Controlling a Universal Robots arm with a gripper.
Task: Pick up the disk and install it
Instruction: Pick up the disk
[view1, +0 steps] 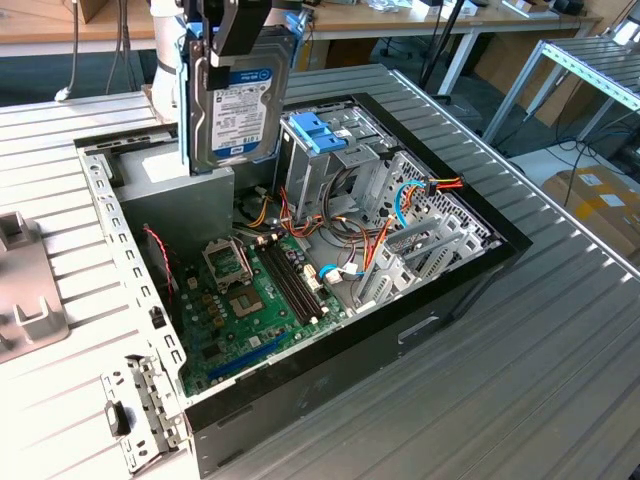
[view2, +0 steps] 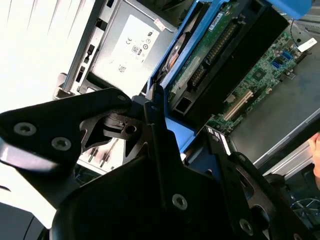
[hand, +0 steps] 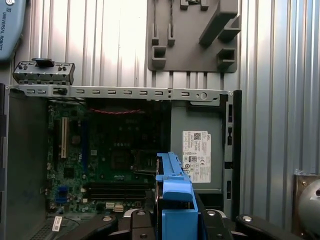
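Gripper state: the gripper (view1: 232, 45) is clamped on the upper edge of the disk (view1: 240, 110), one finger on each broad face.
Disk position: hangs directly below the gripper, on edge, with the labelled face turned to the exterior view. It is clear of every surface.
Disk fittings: the blue mounting pieces (hand: 172, 197) are seated along its sides; in the second wrist view the circuit-board face (view2: 215, 45) shows.
Below the gripper: the open computer case (view1: 470, 265) lies on its side on the worktop (view1: 530, 400). The grey power supply box (hand: 200, 125) and the motherboard (view1: 255, 290) sit underneath the hanging disk.
Beside the gripper: the metal cage with light-blue handles (view1: 318, 132) stands lower, just beside the disk toward the exterior view's right, not touching it.
Done: pick-up judged complete, as the disk is lifted and firmly held.
Outstanding: installation judged not yet done, since the disk sits in no bay or slot.
Progress: roughly halfway, by judgement.
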